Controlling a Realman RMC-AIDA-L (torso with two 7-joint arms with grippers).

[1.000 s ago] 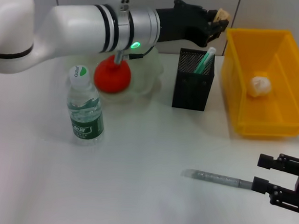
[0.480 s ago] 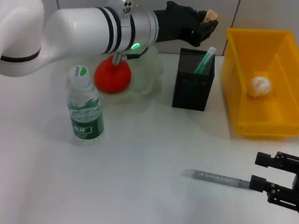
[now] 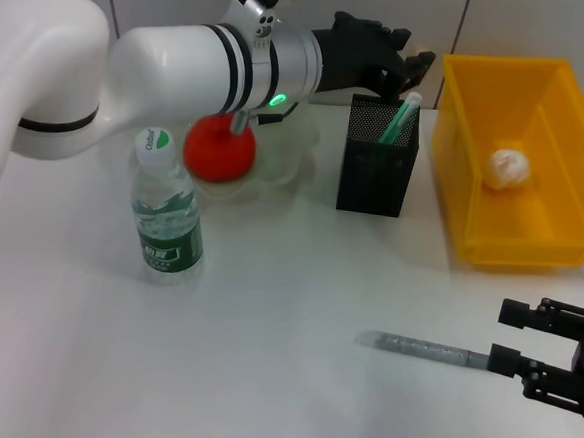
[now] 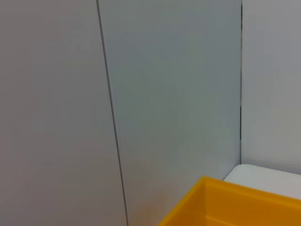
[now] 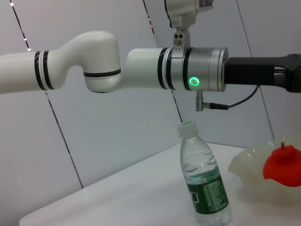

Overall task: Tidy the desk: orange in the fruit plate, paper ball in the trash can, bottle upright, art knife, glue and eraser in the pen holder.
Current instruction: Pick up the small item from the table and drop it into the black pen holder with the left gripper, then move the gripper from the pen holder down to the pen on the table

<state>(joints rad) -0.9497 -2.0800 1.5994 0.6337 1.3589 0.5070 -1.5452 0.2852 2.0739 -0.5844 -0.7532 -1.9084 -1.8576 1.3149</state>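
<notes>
Left gripper (image 3: 415, 65) — eraser (image 3: 423, 60) released over pen holder (image 3: 378, 155)

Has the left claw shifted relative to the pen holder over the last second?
Yes. The left claw, having just let go of the eraser, has dropped closer to the pen holder rim and drawn slightly back toward the robot's left.

Bright yellow trash can (image 3: 562, 233); black mesh pen holder (image 3: 375, 175); red-orange orange (image 3: 219, 152); pale-green translucent fruit plate (image 3: 287, 149); clear bottle (image 3: 167, 215), green label, white cap.
</notes>
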